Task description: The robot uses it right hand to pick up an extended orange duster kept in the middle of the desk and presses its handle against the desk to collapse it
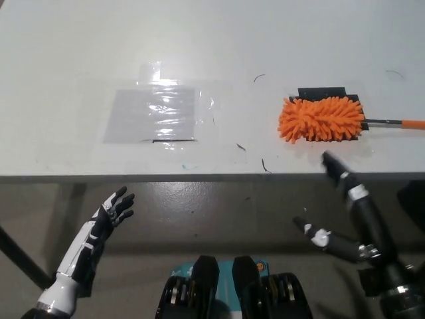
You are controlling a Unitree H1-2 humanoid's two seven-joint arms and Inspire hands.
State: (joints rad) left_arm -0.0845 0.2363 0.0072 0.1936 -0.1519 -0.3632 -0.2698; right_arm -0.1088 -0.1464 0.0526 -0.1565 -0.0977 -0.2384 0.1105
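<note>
The orange duster (323,119) lies long on the desk (219,46), not picked up yet, and the right hand (345,206) is near it, fingers spread and empty.

Setting reads as a lab or test bench rather than a home. Plain white tabletop (80,53), bare and lightly scuffed, with thin dark marks near the front edge. A clear plastic sheet (154,114) is taped flat to the surface — a marked placement zone, apparently. Black tape patch (322,92) under the orange duster (322,119) does the same job. Floor (219,212) below is smooth grey concrete-like material — workshop-grade, no furnishings visible.
</note>
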